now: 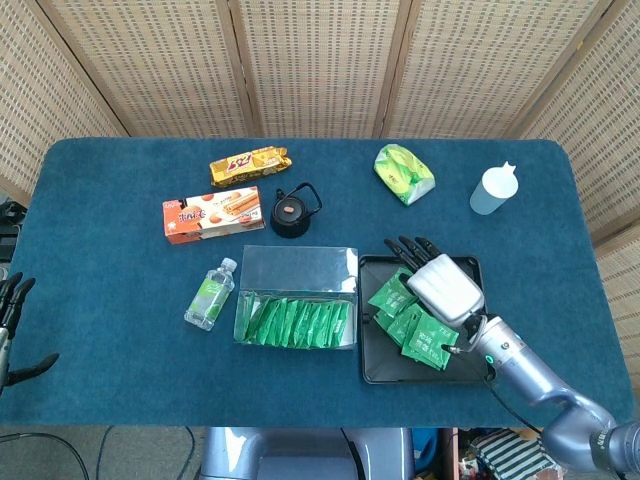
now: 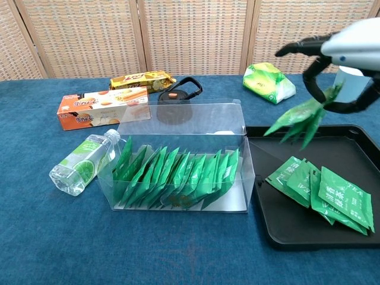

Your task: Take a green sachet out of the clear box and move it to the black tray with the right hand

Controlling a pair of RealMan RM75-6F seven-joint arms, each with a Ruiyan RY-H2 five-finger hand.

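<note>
My right hand [image 1: 440, 285] [image 2: 347, 50] hovers over the black tray [image 1: 470, 268] [image 2: 356, 151]. It pinches several green sachets [image 2: 297, 122] [image 1: 389, 293], which hang tilted above the tray's left part without touching it. Several green sachets [image 1: 420, 338] [image 2: 323, 193] lie flat in the tray. To the tray's left stands the clear box [image 1: 300, 265] [image 2: 178, 122] with a row of several upright green sachets [image 1: 295, 322] [image 2: 172, 172]. My left hand [image 1: 12, 330] rests off the table's left edge, fingers apart and holding nothing.
A water bottle [image 1: 210, 293] lies left of the box. Behind it are an orange biscuit box [image 1: 212, 213], a small black kettle [image 1: 293, 212] and a yellow snack bar [image 1: 248, 165]. A green bag [image 1: 404, 173] and a pale bottle [image 1: 494, 188] stand at the back right.
</note>
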